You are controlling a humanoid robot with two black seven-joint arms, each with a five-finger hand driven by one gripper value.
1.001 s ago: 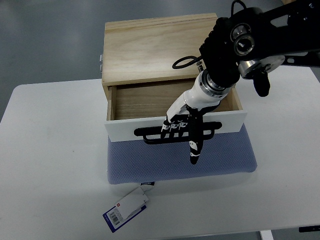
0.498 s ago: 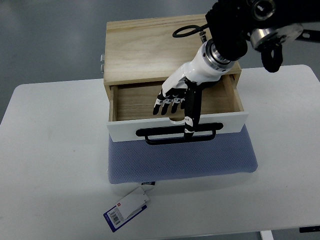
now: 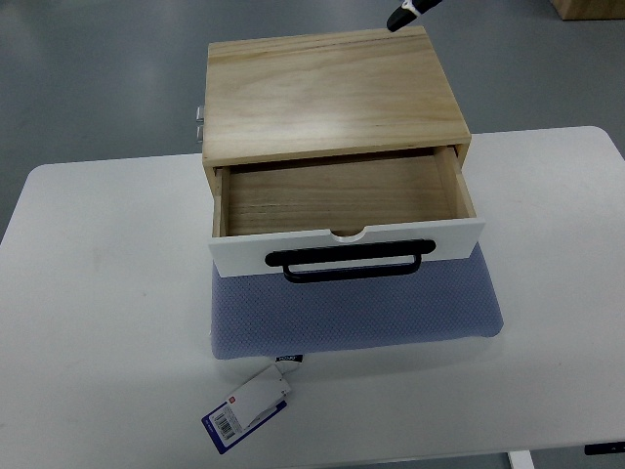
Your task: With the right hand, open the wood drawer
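A light wooden box (image 3: 332,93) stands on a white table, and its drawer (image 3: 332,195) is pulled out toward me with nothing inside. The drawer has a white front panel (image 3: 244,256) carrying a black bar handle (image 3: 352,262). Only a small black-and-white tip of my right hand (image 3: 407,14) shows at the top edge, beyond the back of the box and well away from the handle. Nothing touches the drawer. The left arm is out of view.
The drawer front overhangs a blue-grey padded mat (image 3: 352,318) lying under the box. A barcode tag (image 3: 249,405) on that mat rests near the front edge of the table (image 3: 98,293). A metal fitting (image 3: 197,122) sticks out on the box's left side.
My right hand has let go of the handle, lifted up over the box and withdrawn almost out of the picture at the top. The drawer stays pulled out.
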